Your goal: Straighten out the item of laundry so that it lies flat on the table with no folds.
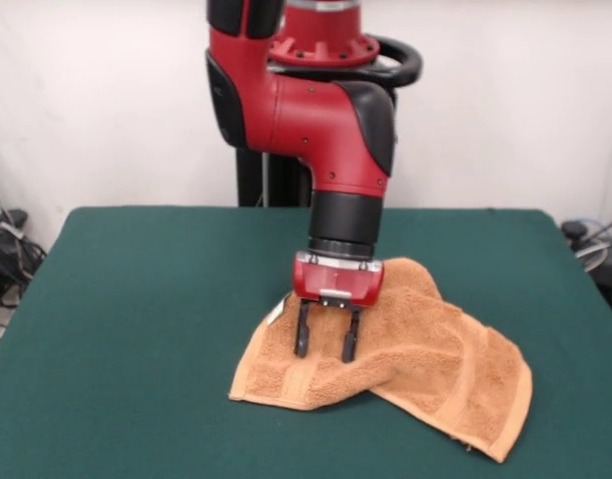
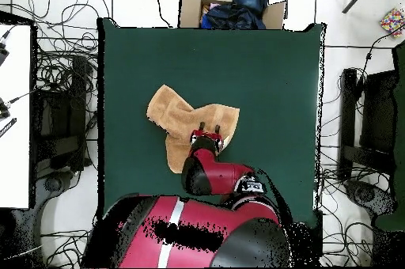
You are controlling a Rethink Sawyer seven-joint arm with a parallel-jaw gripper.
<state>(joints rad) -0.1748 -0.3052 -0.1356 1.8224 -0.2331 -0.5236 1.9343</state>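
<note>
Dark green felt table (image 1: 136,299); rumpled orange-tan terry towel (image 1: 435,349) folded over itself. Red-black gripper (image 1: 326,341) spread wide, empty, poised above towel's folded layer, likely for a grab.

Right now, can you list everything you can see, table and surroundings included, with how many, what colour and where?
towel: one, orange-tan, rumpled with overlapping folds, on the table under the gripper
white tag: one, at the towel's edge beside the gripper in the front view
table: one, dark green top, centre of both views
cardboard box: one, brown, holding dark blue fabric, off the table's edge opposite the robot
cables: many, black, on the floor either side of the table
arm: one, red and black, reaching down over the towel
gripper: one, red body with black fingers, open, tips at the towel
</note>
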